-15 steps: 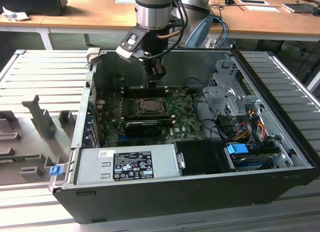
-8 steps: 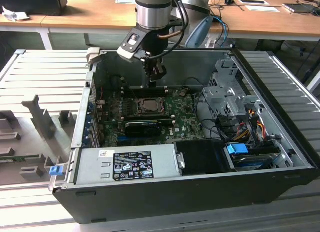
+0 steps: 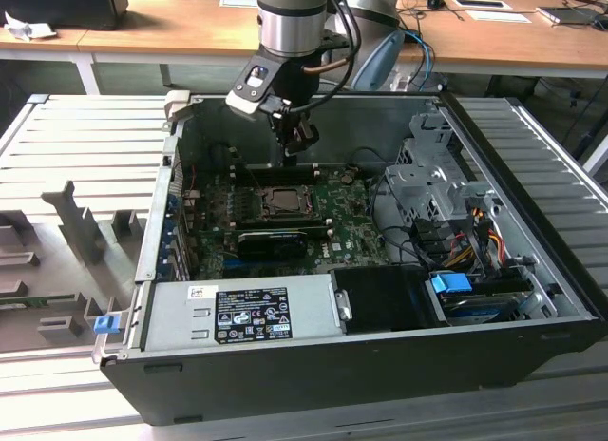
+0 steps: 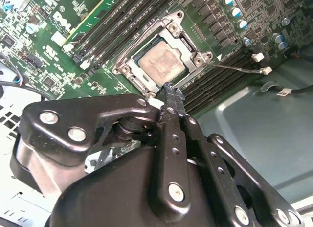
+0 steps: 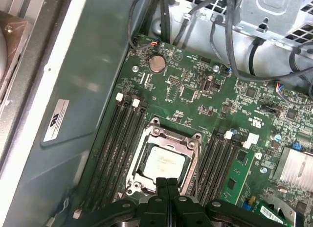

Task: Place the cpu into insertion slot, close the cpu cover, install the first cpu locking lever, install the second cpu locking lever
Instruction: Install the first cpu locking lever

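Observation:
The cpu (image 4: 160, 61) (image 5: 164, 163), pale silver-beige, lies flat in the insertion slot (image 3: 282, 201) on the green board. The cpu cover (image 4: 191, 45) (image 5: 172, 134), a metal frame, lies down around the chip's edges. A thin metal lever (image 4: 237, 68) sticks out sideways from one corner of the socket. My gripper (image 3: 296, 144) hangs a little above the socket's far edge. In both wrist views its black fingertips (image 4: 169, 88) (image 5: 166, 181) are pressed together with nothing between them, close to the socket's rim.
Black memory slots (image 5: 117, 139) flank the socket. A memory module stands in front of it, then the power supply (image 3: 237, 313). A drive cage (image 3: 427, 175) and cable bundles (image 3: 465, 237) fill the exterior view's right. A finned heat sink (image 5: 296, 168) stands nearby.

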You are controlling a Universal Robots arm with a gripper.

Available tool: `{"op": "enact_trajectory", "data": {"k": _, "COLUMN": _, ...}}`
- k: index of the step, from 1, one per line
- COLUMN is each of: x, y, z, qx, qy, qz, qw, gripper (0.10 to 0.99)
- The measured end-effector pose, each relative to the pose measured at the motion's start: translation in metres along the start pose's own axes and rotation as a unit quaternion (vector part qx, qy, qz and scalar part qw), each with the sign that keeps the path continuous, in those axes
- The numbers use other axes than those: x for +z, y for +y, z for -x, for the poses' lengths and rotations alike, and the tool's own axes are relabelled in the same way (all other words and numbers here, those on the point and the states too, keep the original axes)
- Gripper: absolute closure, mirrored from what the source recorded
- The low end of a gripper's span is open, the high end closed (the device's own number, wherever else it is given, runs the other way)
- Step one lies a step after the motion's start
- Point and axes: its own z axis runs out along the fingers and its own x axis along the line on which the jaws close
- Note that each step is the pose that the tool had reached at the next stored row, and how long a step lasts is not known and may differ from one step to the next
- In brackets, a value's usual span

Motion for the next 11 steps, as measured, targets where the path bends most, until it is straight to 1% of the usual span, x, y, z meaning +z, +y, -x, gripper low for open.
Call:
{"op": "enact_trajectory", "data": {"k": 6, "x": 0.0, "y": 0.0, "z": 0.0, "qx": -0.025, "qy": 0.0006, "qz": 0.0001, "qw": 0.9997, "gripper": 0.98}}
{"op": "enact_trajectory", "data": {"k": 8, "x": 0.0, "y": 0.0, "z": 0.0, "qx": -0.038, "qy": 0.001, "qz": 0.0001, "qw": 0.9993, "gripper": 0.98}}
{"op": "enact_trajectory", "data": {"k": 11, "x": 0.0, "y": 0.0, "z": 0.0, "qx": -0.049, "qy": 0.0012, "qz": 0.0002, "qw": 0.9988, "gripper": 0.98}}
